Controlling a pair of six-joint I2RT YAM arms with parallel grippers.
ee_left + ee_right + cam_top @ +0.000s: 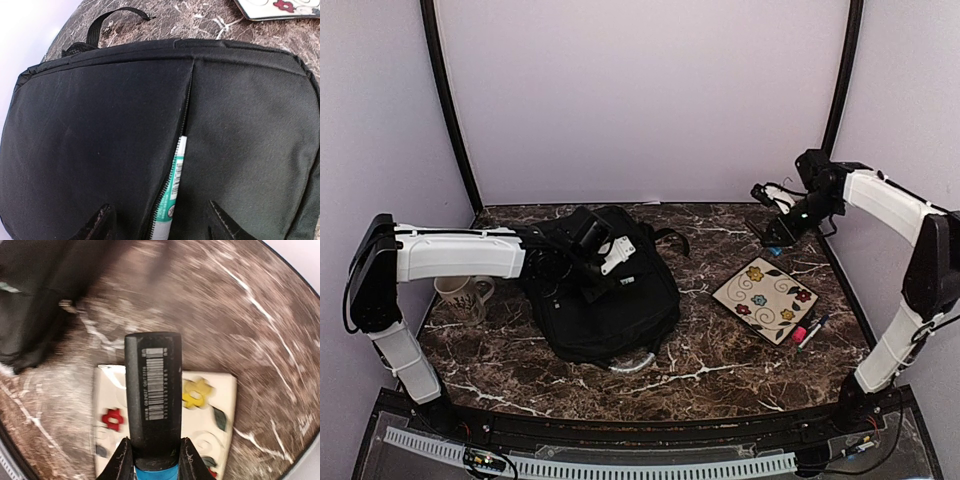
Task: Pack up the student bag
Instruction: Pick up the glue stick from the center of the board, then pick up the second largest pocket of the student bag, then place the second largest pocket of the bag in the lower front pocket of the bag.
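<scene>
Student bag: lies flat on the desk, its top loop toward the near edge. On its upper face a zip slit stands part open. A white-and-green pen sits in the slit and lines up with it.

Left end effector: hangs directly over the bag with its fingers spread to either side of the slit, gripping nothing. No contact with the fabric is evident.

Right end effector: raised well off to the right of the bag, toward the far corner. It is clamped on a black marker that has a barcode label and a blue end. The marker juts straight out beyond the fingers, held by its blue end.

Other items: a flowered tile lies right of the bag, beneath the held marker in the right wrist view. Loose pens lie beyond the tile, further from the bag. A mug stands just left of the bag.

Governing relation: the bag lies to the left of the loaded end effector, well apart from it and lower. The left arm is the nearer one but carries nothing. The slit runs crosswise over the bag.

Assessment: for entry, the marker's long axis would likely need to be brought in line with the slit. The opening looks narrow, and the pen occupies part of it, so snagging on the zip edge is a risk.
</scene>
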